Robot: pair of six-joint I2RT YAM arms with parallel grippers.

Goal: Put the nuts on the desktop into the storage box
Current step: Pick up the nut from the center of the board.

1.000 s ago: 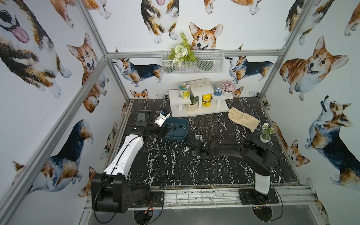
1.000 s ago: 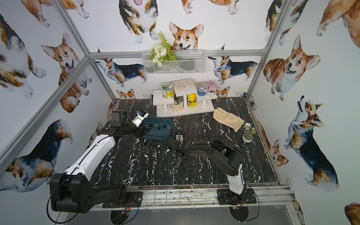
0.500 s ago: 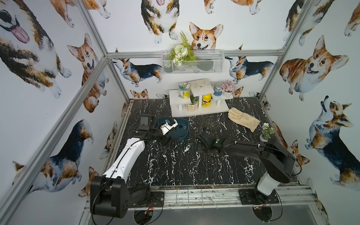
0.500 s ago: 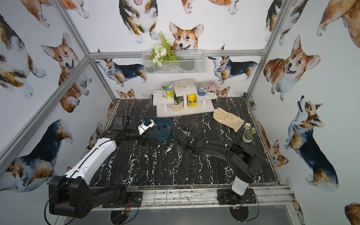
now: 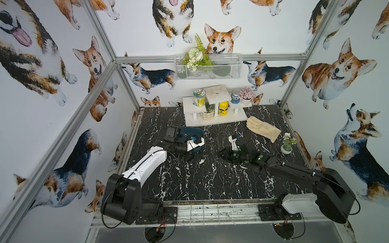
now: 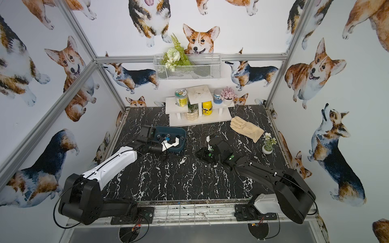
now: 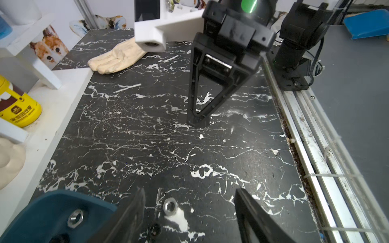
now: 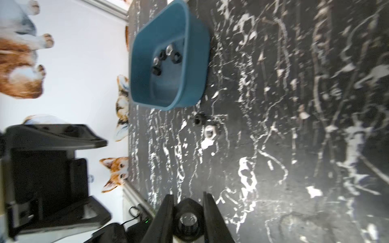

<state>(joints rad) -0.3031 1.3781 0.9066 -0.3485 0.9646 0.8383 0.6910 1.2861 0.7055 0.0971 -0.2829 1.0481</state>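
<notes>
The left hand [image 7: 189, 191] is held, fingers [image 7: 134, 210] apart, just beside the teal box [image 7: 52, 202], with a silver nut [image 7: 170, 207] lying on the worktop [image 7: 147, 136] between them and a black nut [image 7: 154, 229] alongside. Several nuts [image 8: 176, 57] are seen inside the box. A third nut [image 8: 187, 219], black, is clamped in the right hand [image 8: 188, 196], farther off.

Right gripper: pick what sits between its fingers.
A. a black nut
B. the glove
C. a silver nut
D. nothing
A: in the right wrist view the right gripper is shut on a black nut, a dark hexagonal piece with a round bore, pinched from both sides.
</notes>
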